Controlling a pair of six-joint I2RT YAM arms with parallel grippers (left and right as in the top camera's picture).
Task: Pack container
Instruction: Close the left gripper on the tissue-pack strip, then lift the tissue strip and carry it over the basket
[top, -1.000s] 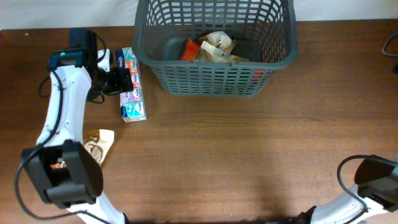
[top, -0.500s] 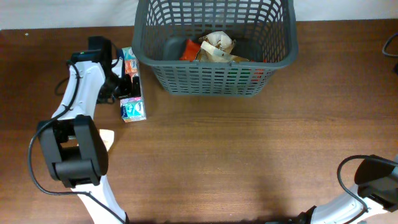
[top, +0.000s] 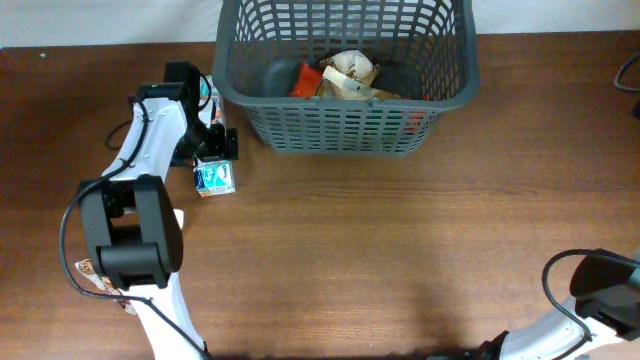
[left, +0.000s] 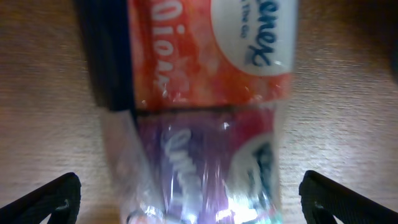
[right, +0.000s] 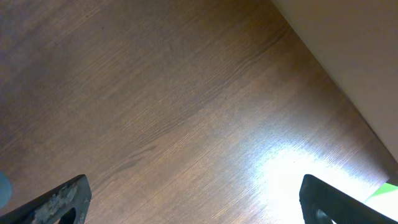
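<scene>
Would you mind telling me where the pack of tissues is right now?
Overhead, the tissue pack lies on the table just left of the basket, beneath the open left tool.

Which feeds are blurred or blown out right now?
Left wrist: the tissue pack is too close, soft all over, with white glare on its wrapper near the bottom edge. Right wrist: wood grain sharp, but a bright hotspot on the table lower right. Overhead: evenly lit, the basket crisp.
</scene>
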